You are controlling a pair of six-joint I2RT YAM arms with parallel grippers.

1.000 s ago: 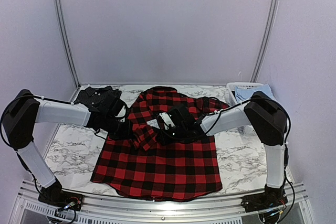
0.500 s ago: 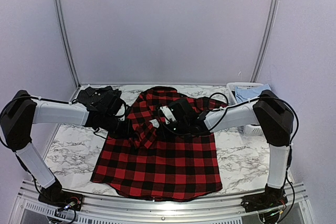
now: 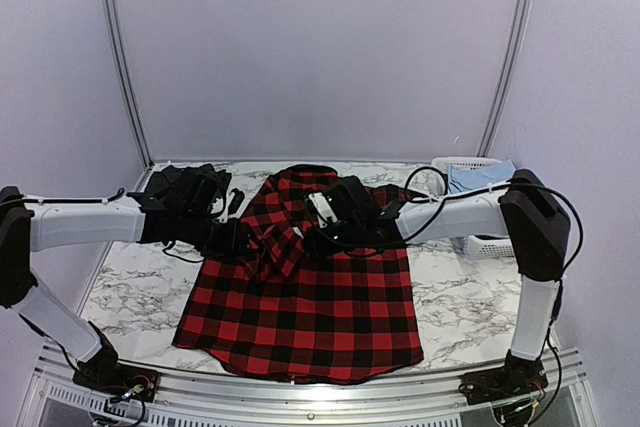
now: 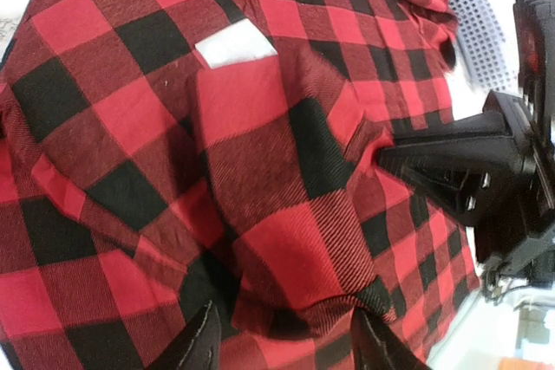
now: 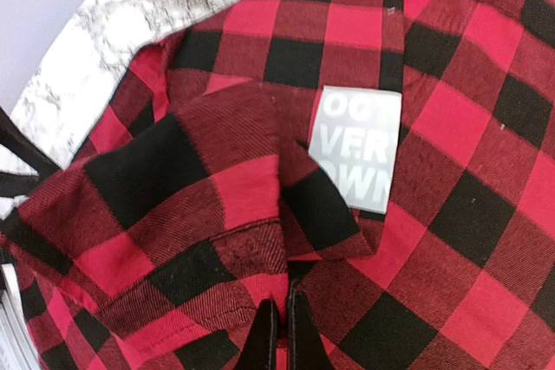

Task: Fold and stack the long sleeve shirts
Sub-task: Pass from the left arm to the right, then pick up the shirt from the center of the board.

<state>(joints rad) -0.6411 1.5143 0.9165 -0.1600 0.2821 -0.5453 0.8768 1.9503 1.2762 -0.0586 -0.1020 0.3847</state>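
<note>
Right now the right hand (image 5: 281, 322) is clenched on a raised fold of the red-and-black plaid shirt (image 3: 300, 307). Its 2 fingers are pressed together with cloth nipped between them, and the lettered patch (image 5: 355, 149) lies just ahead of it, a little to its right. The left hand (image 4: 284, 340) has its fingers part-way apart with a thick roll of the same plaid between them; whether it truly pinches, I cannot tell. The shirt body lies flat on the marble surface (image 3: 130, 287) under both hands, and the charcoal shirt (image 3: 185, 185) sits folded just beside the left hand's wrist. The step looks like carrying the raised sleeve fold (image 5: 191, 197) across the chest. To do it well, the 2 hands should travel level and together, keeping the fold taut without dragging the body. They should let go only once the fold lies straight along the side. Against 1 second ago, both arms reach farther out with their elbows swung wider, while the shirt's near hem has not shifted.
</note>
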